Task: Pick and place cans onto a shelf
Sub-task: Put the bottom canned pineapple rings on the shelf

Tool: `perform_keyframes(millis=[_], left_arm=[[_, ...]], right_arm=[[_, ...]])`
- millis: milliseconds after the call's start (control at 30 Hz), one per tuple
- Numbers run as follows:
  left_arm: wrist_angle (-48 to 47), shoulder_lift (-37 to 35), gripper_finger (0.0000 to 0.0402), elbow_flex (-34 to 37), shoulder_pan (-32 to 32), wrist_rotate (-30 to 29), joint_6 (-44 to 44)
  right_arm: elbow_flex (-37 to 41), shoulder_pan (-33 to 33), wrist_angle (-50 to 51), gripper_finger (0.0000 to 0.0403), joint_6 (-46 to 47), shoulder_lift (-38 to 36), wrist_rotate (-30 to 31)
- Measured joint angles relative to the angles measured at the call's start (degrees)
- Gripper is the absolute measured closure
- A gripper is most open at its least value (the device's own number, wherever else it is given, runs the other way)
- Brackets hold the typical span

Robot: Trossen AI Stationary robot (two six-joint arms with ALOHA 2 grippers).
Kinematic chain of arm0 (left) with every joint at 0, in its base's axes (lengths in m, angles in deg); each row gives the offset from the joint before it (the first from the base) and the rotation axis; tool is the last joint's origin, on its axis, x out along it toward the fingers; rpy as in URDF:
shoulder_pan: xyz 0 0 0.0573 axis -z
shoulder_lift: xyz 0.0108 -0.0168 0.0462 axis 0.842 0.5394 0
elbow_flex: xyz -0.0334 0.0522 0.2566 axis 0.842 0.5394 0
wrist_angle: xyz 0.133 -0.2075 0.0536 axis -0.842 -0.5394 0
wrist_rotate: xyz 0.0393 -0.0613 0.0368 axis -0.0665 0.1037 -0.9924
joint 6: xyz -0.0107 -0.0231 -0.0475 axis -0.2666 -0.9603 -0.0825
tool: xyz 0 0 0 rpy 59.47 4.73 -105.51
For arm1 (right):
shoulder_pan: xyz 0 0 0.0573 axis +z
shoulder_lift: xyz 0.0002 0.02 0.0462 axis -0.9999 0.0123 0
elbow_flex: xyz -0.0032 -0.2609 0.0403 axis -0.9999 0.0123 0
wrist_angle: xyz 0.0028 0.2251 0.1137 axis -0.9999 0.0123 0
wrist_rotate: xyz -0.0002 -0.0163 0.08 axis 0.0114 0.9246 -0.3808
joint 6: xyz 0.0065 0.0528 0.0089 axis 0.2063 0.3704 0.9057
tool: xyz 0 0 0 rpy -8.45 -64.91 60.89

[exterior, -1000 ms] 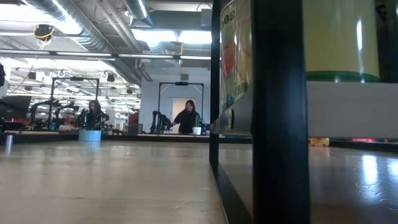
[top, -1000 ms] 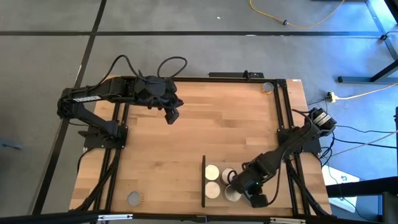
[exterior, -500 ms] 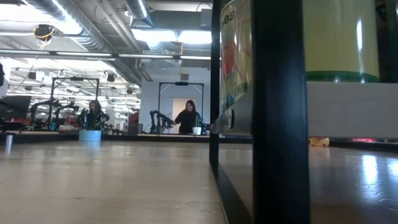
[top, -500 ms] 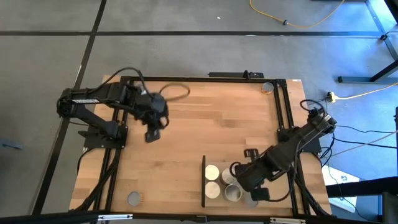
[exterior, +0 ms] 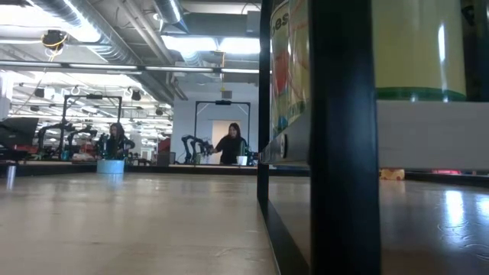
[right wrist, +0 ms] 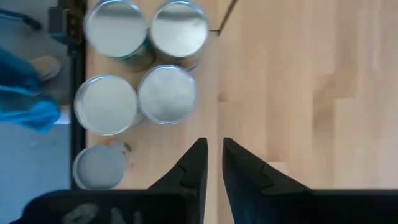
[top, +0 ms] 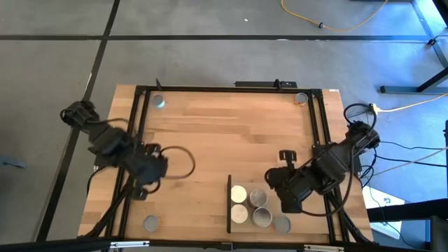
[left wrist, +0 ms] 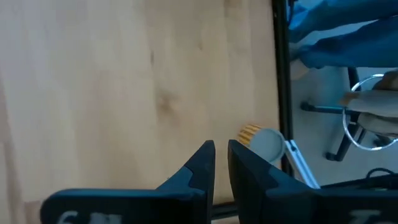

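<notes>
light wood surface (top: 231, 140) under the overhead camera, black frame round it. shelf (top: 246, 204) at lower centre of the frame, thin black edge (top: 229, 203) on its left side. four cans on it in a tight square: two cream-topped ones (top: 239, 194) (top: 239, 213) on the left, two grey-topped ones (top: 257, 199) (top: 262, 218) on the right. a fifth can (top: 282, 224) just off the shelf at lower right. another can (top: 151, 224) at the lower left corner, one (top: 160, 103) at upper left, one (top: 302, 99) at upper right.

right gripper (top: 288, 201) at lower right, just beside the grey-topped cans, jaws narrow and holding nothing; in its wrist view the fingers (right wrist: 198, 163) almost meet over bare wood below the four cans (right wrist: 166, 93).

left gripper (top: 149, 183) at left of the frame over the surface's left edge, jaws narrow and empty; fingers (left wrist: 204, 163) nearly touching in its wrist view, a can (left wrist: 266, 143) beyond them by the black frame.

low view mostly blocked by a can (exterior: 359, 53) and black upright (exterior: 340, 137); people (exterior: 229, 143) far off in the room.
</notes>
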Motion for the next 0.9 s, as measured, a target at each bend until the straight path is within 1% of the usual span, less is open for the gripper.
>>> perform_keyframes(millis=[133, 233, 333, 433, 767, 900], left_arm=[[2.22, 0.35, 0.0363, 1.98, 6.35, -3.02, -9.36], [2.37, 0.33, 0.0374, 2.74, 9.69, -4.51, -14.18], [2.35, 0.33, 0.0394, 3.15, 11.73, -4.67, -16.28], [2.39, 0.33, 0.0398, 3.15, 12.33, -4.82, -18.86], [2.40, 0.35, 0.0353, 3.27, 12.56, -4.65, -20.36], [4.19, 0.35, 0.0336, 6.74, 12.70, -4.47, -20.37]], right_arm=[[-0.94, -0.31, 0.50, 0.0351, 0.06, 0.00, 1.65], [-1.15, -0.99, 0.49, 0.0351, 0.55, 0.00, 1.83], [-1.15, -1.70, 0.49, 0.0351, 1.44, 0.00, 2.84], [-1.15, -2.25, 0.48, 0.0351, 1.44, 0.00, 2.96], [-1.16, -3.50, 0.47, 0.0351, 1.42, 0.00, 2.96], [-1.15, -3.48, 0.45, 0.0351, 1.42, 0.00, 2.94]])
